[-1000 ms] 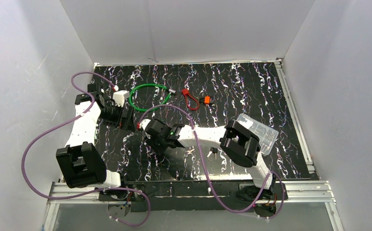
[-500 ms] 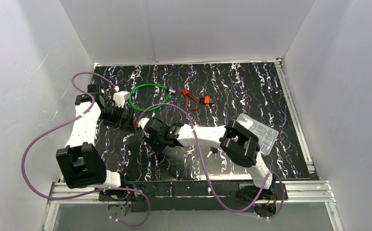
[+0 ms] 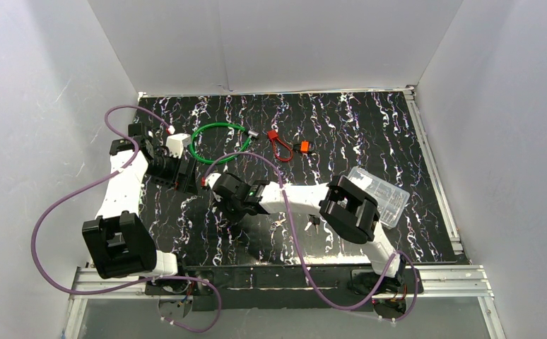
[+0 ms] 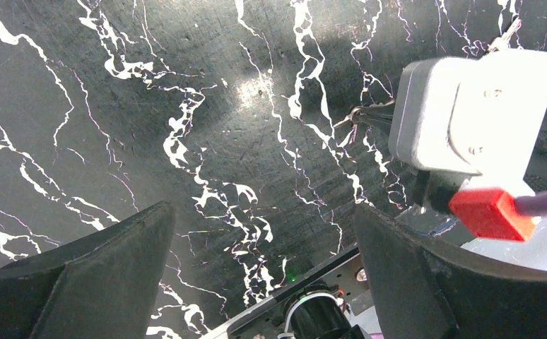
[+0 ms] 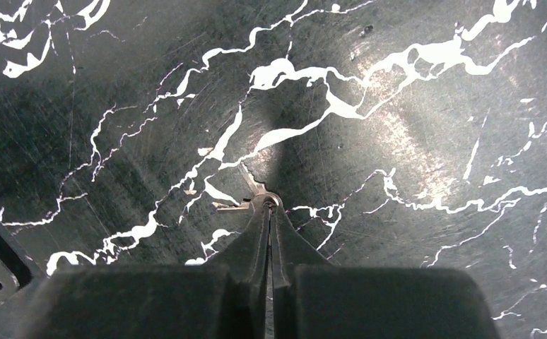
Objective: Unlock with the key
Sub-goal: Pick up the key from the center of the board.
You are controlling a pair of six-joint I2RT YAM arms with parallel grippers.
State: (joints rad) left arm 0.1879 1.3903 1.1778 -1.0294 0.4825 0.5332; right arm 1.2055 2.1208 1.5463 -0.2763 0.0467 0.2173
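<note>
Top view: a black marbled table [image 3: 369, 120] fills the floor of the white booth. The left arm [image 3: 122, 187] runs up the left edge. The right arm [image 3: 306, 198] bends across the middle towards it, so the two wrists sit near each other left of centre. A clear plastic box [image 3: 382, 194] lies just beside the right arm's elbow. Further back are a green cable loop [image 3: 218, 141], then a red lock [image 3: 279, 146] and a small orange lock [image 3: 304, 147], all well apart from both grippers. Loose keys [image 3: 314, 224] rest near the front, by the right arm.

The left gripper [image 4: 262, 219] hangs over bare table with its fingers [image 4: 94, 282] spread wide and nothing between them. Its camera looks across at the right arm's white camera housing [image 4: 468, 106] and red plug [image 4: 492, 213].

The right gripper [image 5: 267, 205] is down at the tabletop, fingers pinched together on the ring end of the key [image 5: 234, 207]. The blade sticks out to the left, low over the surface. Whether it touches the table I cannot tell. From above the key is hidden under the gripper.
</note>
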